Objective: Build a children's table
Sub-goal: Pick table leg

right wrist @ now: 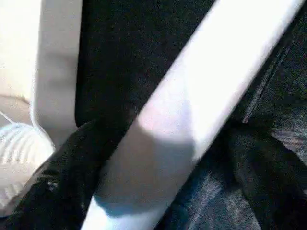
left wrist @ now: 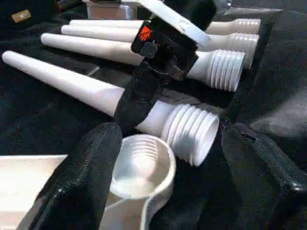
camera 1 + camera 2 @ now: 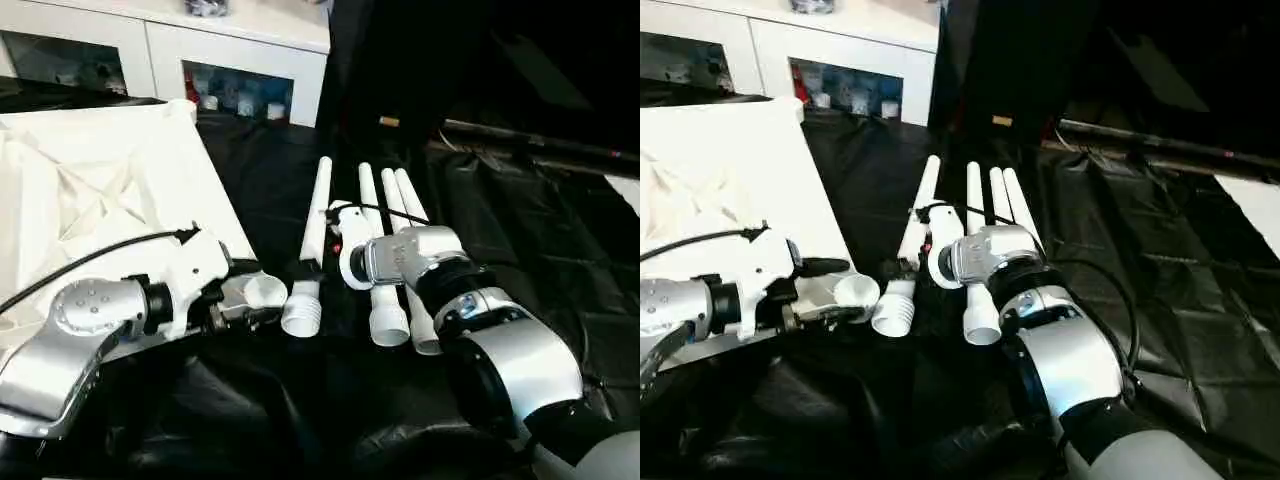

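Legs lie side by side on the black sheet [image 3: 300,150], right of the tabletop [image 3: 110,190]. The right gripper [image 2: 136,103] straddles the nearest leg [image 3: 312,235], fingers apart. The left gripper [image 2: 163,177] hangs spread at the tabletop's corner socket [image 2: 141,172]. No readable writing; an orange mark [image 2: 144,32] sits on the right gripper.

Right gripper [image 2: 144,91] straddles leg [image 3: 312,240], beside corner socket [image 2: 141,167].

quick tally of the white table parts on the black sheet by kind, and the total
legs: 4, lying side by side on the black sheet, the leftmost one set a little apart from the other three
tabletop: 1, underside up, to the left of the legs
total: 5
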